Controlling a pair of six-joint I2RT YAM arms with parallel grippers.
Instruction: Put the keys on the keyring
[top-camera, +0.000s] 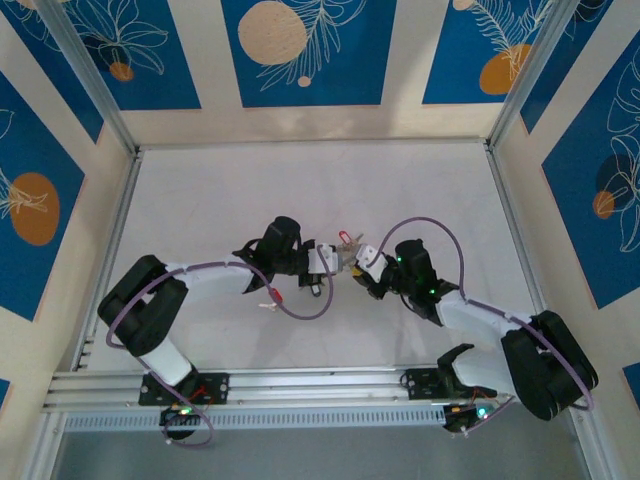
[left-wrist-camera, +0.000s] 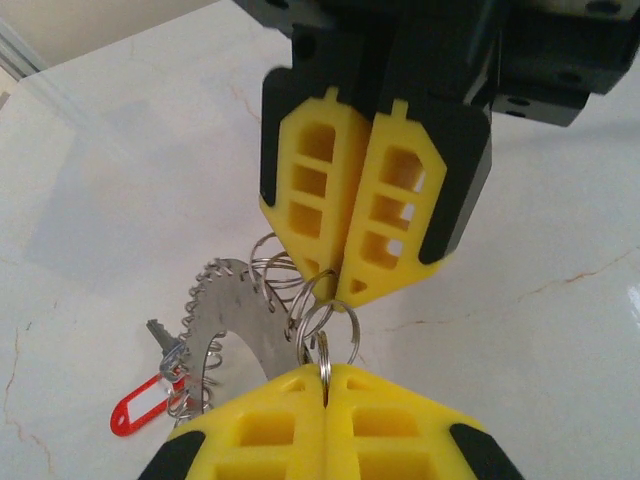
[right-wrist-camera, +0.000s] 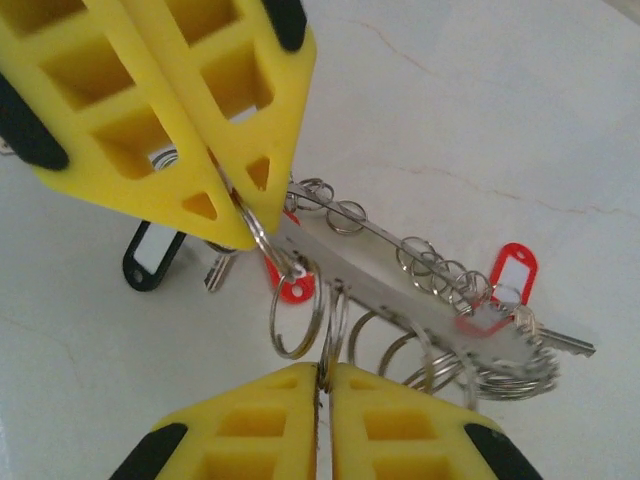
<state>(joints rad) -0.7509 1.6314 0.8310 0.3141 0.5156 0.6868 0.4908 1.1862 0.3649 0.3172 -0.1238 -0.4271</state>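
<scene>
Pinching a split ring (left-wrist-camera: 322, 348) apiece on the keyring (left-wrist-camera: 235, 320): L gripper (left-wrist-camera: 325, 372) & R gripper (right-wrist-camera: 322, 372), the left clamped shut, the right slightly open; red-tagged key (left-wrist-camera: 160, 335) alongside.

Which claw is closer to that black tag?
Left. The left claw sits right beside the black tag, partly hiding it; the right claw sits opposite, farther from the tag.

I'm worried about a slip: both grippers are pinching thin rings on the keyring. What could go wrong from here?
1. The left gripper and right gripper each hold a thin wire ring by the fingertips alone; a tug could free one, leaving the keyring swinging.
2. Other loose rings crowd the tips, so one may snag.
3. The attached red-tagged key could catch as the keyring moves.
</scene>
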